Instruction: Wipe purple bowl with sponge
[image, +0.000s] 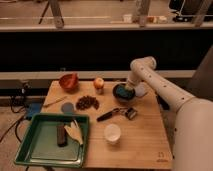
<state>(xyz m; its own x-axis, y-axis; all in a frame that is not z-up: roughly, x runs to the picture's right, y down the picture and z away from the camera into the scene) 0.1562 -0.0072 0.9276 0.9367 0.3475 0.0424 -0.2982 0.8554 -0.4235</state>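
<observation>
The purple bowl (121, 93) is a small dark round bowl at the back right of the wooden table (140, 140). A teal-green sponge (124, 92) lies in its mouth. My gripper (126, 88) comes down from the white arm (150, 75) right over the bowl and rests at the sponge. The gripper's tip is partly hidden inside the bowl.
An orange-red bowl (68, 81) stands at the back left, an apple (99, 82) beside it. A pile of dark nuts (87, 102), a grey-blue flat piece (67, 107), a dark-handled tool (117, 113) and a white cup (112, 133) lie mid-table. A green tray (30, 145) sits front left.
</observation>
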